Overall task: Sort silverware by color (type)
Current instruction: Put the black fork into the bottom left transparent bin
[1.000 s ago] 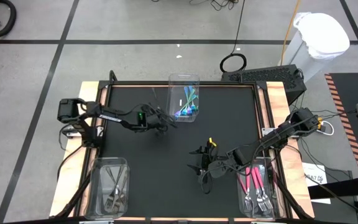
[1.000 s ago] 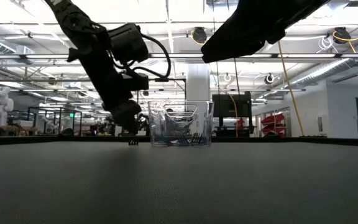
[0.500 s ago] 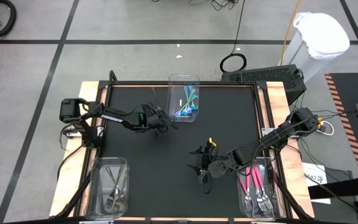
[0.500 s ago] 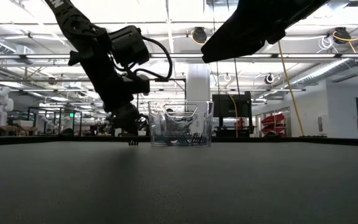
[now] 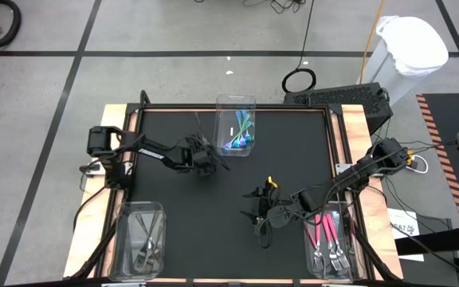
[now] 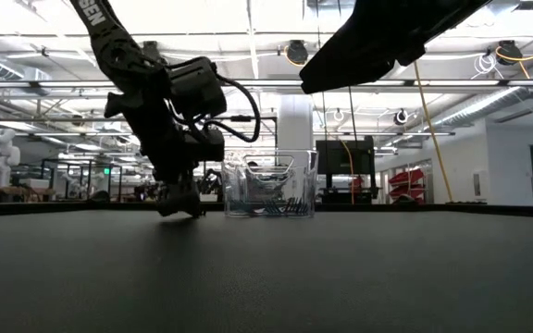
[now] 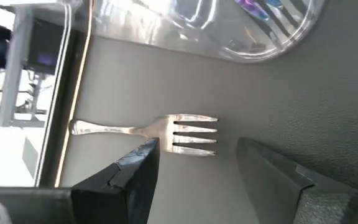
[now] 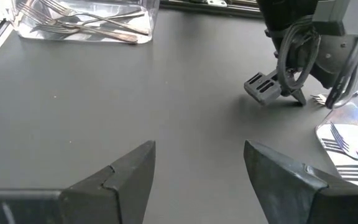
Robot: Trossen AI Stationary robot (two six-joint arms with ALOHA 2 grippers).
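A silver fork [image 7: 143,129] lies flat on the black mat beside the clear bin [image 5: 236,126] that holds the teal-handled silverware [image 5: 241,137]. My left gripper [image 7: 197,152] is open and low over the mat, slanting down. Its fingers stand on either side of the fork's head [image 7: 194,134] and touch nothing that I can see. In the low view the left gripper [image 6: 181,207] hides the fork. My right gripper [image 5: 253,211] hangs open above the mat's middle right with nothing between its fingers [image 8: 135,168].
A clear bin [image 5: 138,239] with grey forks stands at the near left corner. Another clear bin [image 5: 329,243] with pink-handled forks stands at the near right. The black mat [image 5: 174,215] between the bins is bare but for the silver fork. A wooden frame [image 5: 349,127] edges the table.
My left gripper has sunk toward the mat and rolled about its own line, coming down over the fork by the teal bin. Its fingers stay open. The fork has not moved.
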